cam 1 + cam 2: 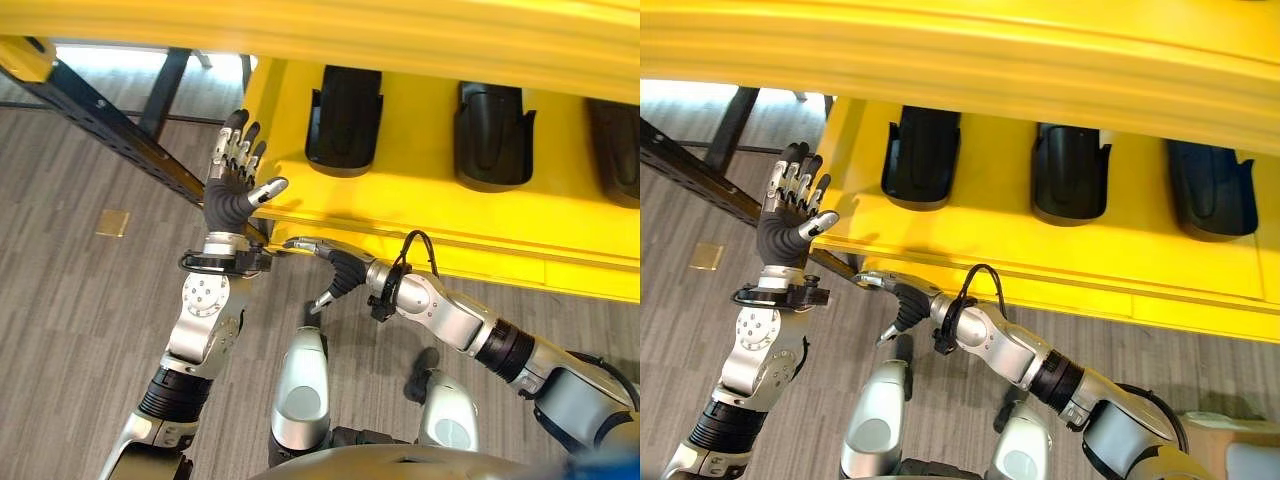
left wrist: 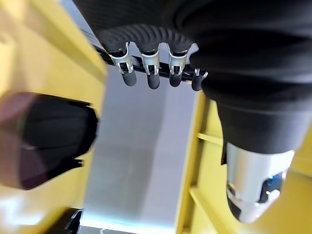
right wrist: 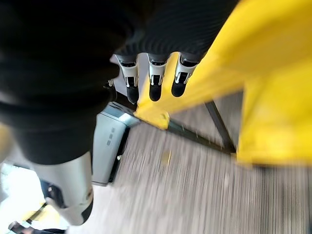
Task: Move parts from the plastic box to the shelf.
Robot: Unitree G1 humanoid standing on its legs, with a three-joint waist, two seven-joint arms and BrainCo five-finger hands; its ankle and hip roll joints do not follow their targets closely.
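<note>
No legible text, labels or numbers on the yellow shelf (image 1: 420, 215) or the black parts (image 1: 343, 120).

The left arm rises from the lower left, forearm upright, its left hand (image 1: 232, 185) raised with fingers straight and spread, thumb angled out to the side. The right arm reaches in from the lower right, elbow bent, and the right hand (image 1: 335, 268) (palm turned sideways) holds its fingers extended and empty.
</note>
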